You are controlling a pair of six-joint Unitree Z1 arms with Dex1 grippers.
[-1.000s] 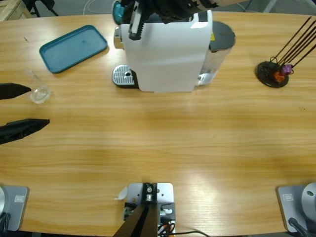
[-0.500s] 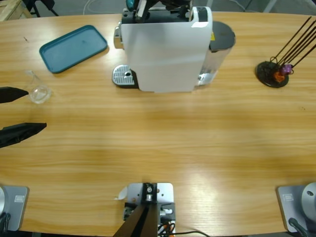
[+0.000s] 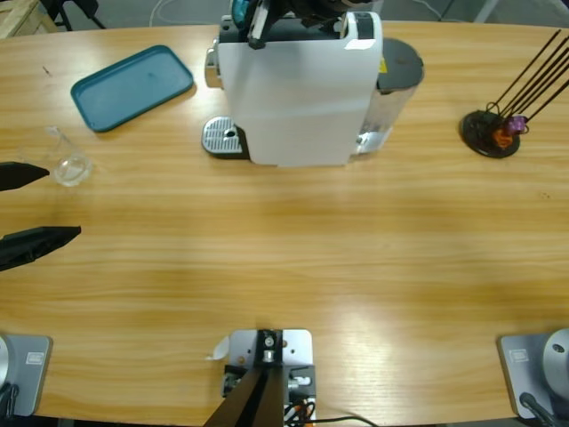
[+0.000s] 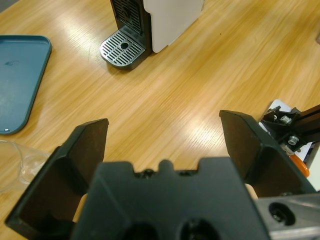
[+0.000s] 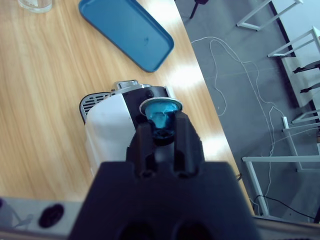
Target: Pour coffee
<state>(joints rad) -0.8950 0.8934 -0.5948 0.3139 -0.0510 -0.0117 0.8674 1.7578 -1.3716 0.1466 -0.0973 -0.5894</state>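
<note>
Right wrist view: no legible writing on coffee machine (image 5: 107, 130).

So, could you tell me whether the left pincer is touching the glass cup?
Apart. In the high view the open left pincer has bare wood between its upper jaw and the glass cup; the left wrist view also shows the cup outside the jaws.

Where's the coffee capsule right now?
In the right wrist view, the teal capsule sits clamped in the right hand, above the top of the coffee machine; the high view shows it at the machine's back-left corner.
</note>
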